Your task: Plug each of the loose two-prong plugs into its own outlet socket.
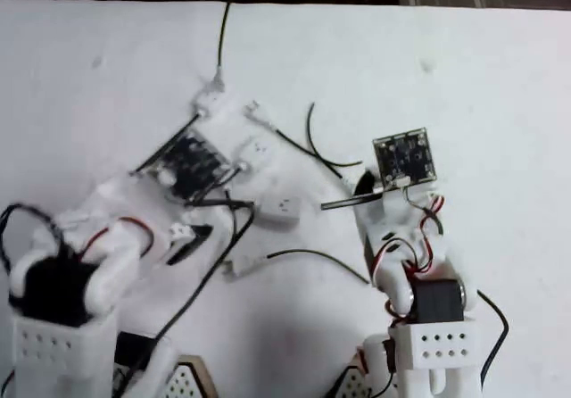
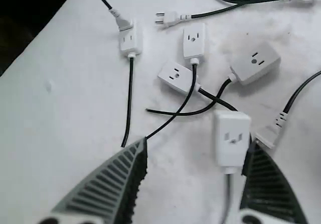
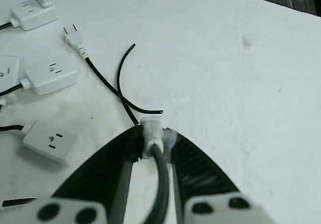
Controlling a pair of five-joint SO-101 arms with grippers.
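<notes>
White two-prong plug [image 3: 150,127] is pinched in the right end effector [image 3: 152,139], which is clenched on its body, black cord [image 3: 159,184] trailing back between the jaws; prongs hidden, orientation can't be told. Likely target is the white socket [image 2: 231,133] lying slots-up on the worktop [image 2: 60,108], between the spread jaws of the left end effector [image 2: 198,144], which is released with nothing gripped; the socket sits closer to one jaw. Step in hand looks like: steady the socket, then insert. To do it well, left should close on the socket's sides, not over the slots. Right should line the prongs up with the slots first, then push straight, no twist. Watch the other loose plug [image 2: 271,133] just beside that socket; it could snag or get pinched. A farther socket [image 2: 129,38] already has a plug in.
</notes>
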